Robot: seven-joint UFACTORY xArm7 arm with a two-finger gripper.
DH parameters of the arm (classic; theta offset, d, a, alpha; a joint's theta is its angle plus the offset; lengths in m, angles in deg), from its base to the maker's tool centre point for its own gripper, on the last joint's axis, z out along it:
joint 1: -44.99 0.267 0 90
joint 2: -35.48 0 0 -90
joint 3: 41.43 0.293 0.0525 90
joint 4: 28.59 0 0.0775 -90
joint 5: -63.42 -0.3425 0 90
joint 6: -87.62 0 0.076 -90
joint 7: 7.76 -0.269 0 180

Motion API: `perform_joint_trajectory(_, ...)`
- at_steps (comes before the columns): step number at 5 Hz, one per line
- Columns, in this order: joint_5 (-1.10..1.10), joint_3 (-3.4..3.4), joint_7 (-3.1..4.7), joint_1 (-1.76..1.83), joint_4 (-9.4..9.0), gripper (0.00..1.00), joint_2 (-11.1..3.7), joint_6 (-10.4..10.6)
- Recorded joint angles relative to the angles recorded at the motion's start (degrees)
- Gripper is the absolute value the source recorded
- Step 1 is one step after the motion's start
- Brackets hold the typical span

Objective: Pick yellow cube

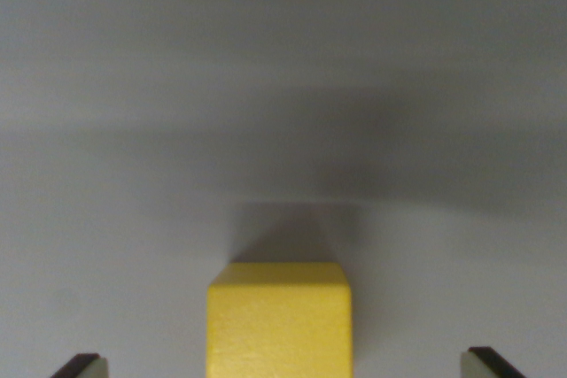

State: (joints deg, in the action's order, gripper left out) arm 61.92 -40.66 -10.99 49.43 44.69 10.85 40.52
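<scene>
In the wrist view, a yellow cube (279,320) is seen at the bottom middle of the frame. Its top edge is a bit below the middle of the picture, and its lower part is cut off by the bottom edge. The top face is bright yellow and a thin strip of a side face is seen above that. The cube is set on a plain grey surface (283,68) that fills the rest of the picture. A soft dark shadow is spread across the middle of the frame, and a darker patch of shadow is seen just behind the cube. The gripper (283,367) is shown only by its two fingertips. One dark fingertip (81,366) is seen in the lower left corner and the other in the lower right corner. The fingertips are spread wide apart, and the cube is placed between them. Grey surface is seen on both sides of the cube, so the cube is not touched by either fingertip. The cube is about midway between the two tips. Nothing is held by the gripper.
</scene>
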Motion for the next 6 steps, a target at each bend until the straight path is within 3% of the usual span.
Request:
perform_joint_trajectory(1, -0.16, 0.12, -0.06, 0.11, -0.74, 0.00, -1.24, 2.0)
perform_joint_trajectory(2, -0.16, 0.12, -0.06, 0.11, -0.74, 0.00, -1.24, 2.0)
perform_joint_trajectory(3, -0.30, 0.22, -0.11, 0.20, -1.41, 0.00, -2.36, 3.8)
perform_joint_trajectory(6, -0.43, 0.31, -0.15, 0.28, -1.99, 0.00, -3.33, 5.4)
